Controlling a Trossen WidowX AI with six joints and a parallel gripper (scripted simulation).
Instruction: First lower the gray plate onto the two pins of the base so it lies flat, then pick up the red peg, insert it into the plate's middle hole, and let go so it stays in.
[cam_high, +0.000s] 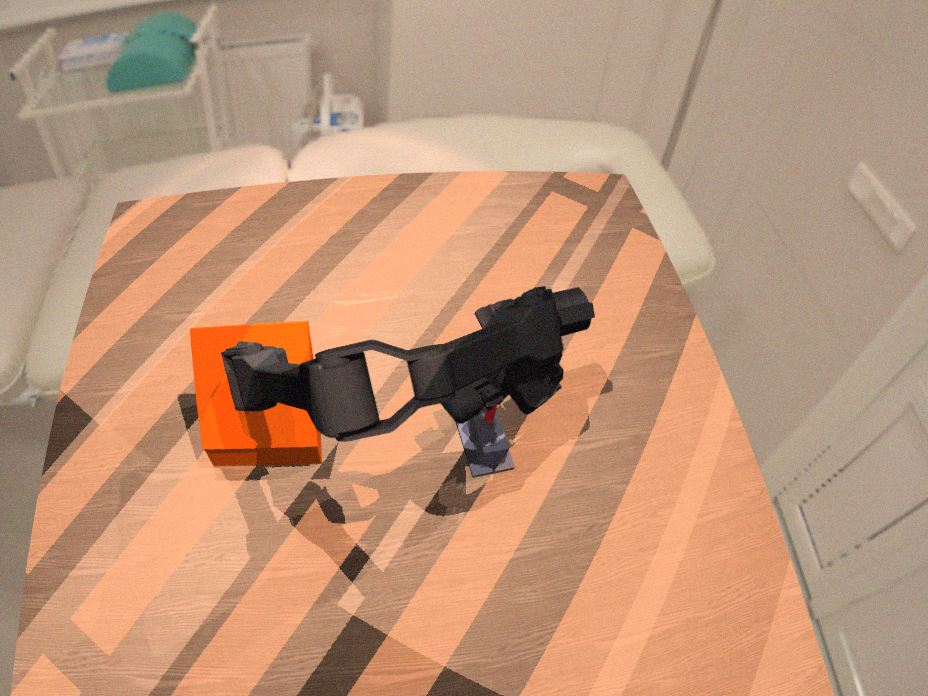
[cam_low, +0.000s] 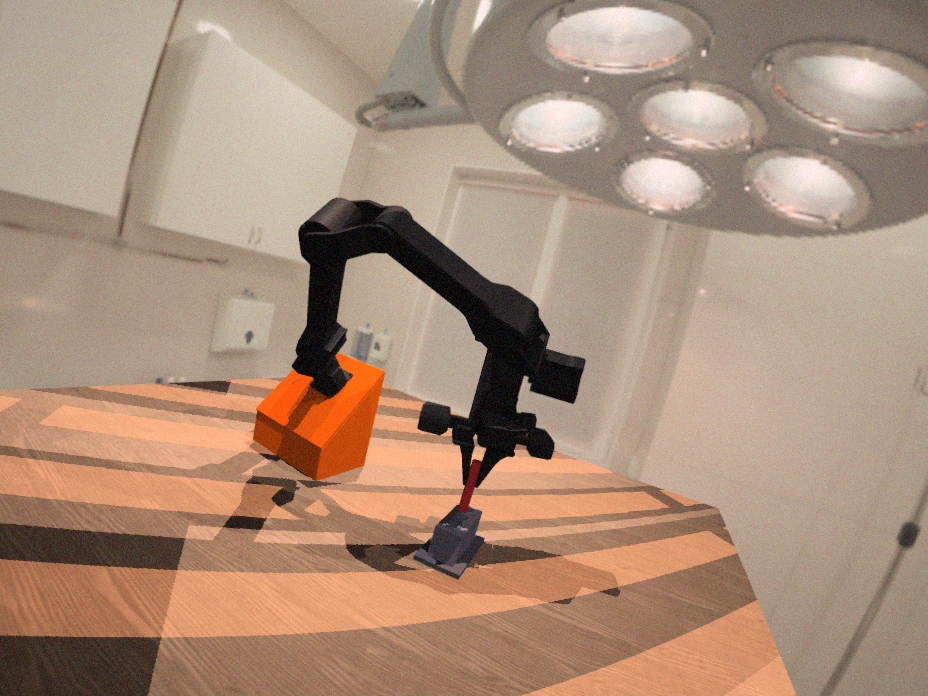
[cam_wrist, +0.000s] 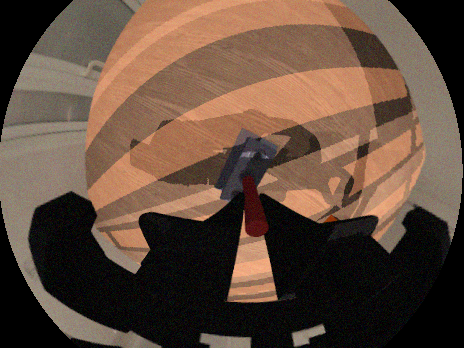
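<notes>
The gray plate (cam_high: 487, 443) (cam_low: 452, 542) (cam_wrist: 255, 159) looks like a thick block and sits on the flat gray base (cam_low: 449, 570) (cam_wrist: 232, 161). The base pins cannot be made out in the shade. The red peg (cam_high: 490, 413) (cam_low: 469, 490) (cam_wrist: 256, 217) stands close to upright, with its lower end at the plate's top toward the back in the exterior view. How deep it sits, and in which hole, cannot be told. My gripper (cam_low: 472, 476) (cam_wrist: 251, 197) is shut on the peg's upper part, above the plate. The arm hides its fingertips in the top view.
The orange wedge-shaped block (cam_high: 251, 430) (cam_low: 348, 442) stands under the arm's base, left of the plate in the top and exterior views. A sliver of it shows at the right in the wrist view. The arm's shadow falls over the plate and the wooden table (cam_high: 599, 539) (cam_low: 337, 614).
</notes>
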